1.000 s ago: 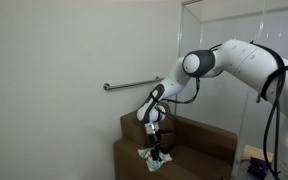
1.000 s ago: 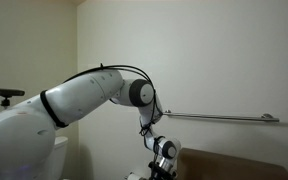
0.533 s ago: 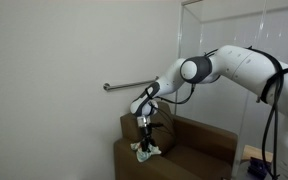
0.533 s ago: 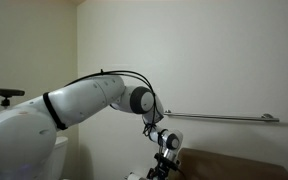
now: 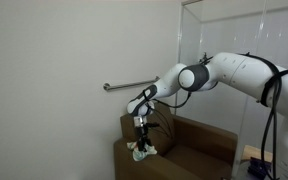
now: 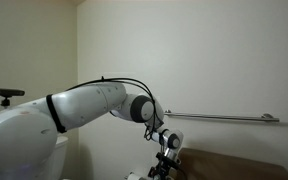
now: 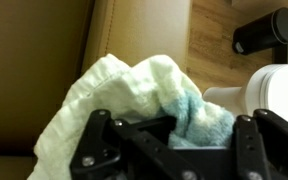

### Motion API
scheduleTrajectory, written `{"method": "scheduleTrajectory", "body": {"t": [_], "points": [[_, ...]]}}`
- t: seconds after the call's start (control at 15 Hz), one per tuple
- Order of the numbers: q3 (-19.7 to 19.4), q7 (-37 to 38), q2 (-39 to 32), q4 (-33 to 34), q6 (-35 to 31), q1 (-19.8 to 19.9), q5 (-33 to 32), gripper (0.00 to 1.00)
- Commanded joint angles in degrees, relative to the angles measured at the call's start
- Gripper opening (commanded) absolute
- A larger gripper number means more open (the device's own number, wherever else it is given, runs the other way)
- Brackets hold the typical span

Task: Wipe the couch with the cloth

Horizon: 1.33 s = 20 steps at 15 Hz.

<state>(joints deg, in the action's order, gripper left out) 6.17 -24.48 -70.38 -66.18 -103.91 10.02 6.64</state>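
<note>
We are pinching the bunched cloth (image 7: 134,95) between the fingers of our gripper (image 5: 141,144). We are holding it on the couch (image 5: 199,140) armrest.

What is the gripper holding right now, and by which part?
The cloth: the gripper pinches a bunched-up fold of it; the rest spreads on the couch.

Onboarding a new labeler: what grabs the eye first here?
The big white arm reaches in from the picture's right edge, its gripper holding a pale cloth against the brown couch. Crumpled, blue-patched, the cloth fills the wrist view; a metal grab bar runs along the wall above.
</note>
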Motion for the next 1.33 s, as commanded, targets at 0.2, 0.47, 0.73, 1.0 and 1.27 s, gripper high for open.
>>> {"method": "scheduleTrajectory", "body": {"t": [0.2, 0.47, 0.73, 1.0, 1.27], "points": [[0.6, -7.6, 4.4, -13.0, -3.8, 1.0, -0.9, 0.05], [0.7, -9.7, 8.8, -22.3, -10.3, 1.5, -0.3, 0.05], [1.1, -9.7, 12.5, -30.1, -15.3, 2.0, -0.6, 0.05], [0.9, -9.0, 15.0, -34.5, -16.0, 2.3, -0.4, 0.05], [0.4, -7.8, 16.5, -35.9, -15.6, 2.5, -0.3, 0.05]]}}
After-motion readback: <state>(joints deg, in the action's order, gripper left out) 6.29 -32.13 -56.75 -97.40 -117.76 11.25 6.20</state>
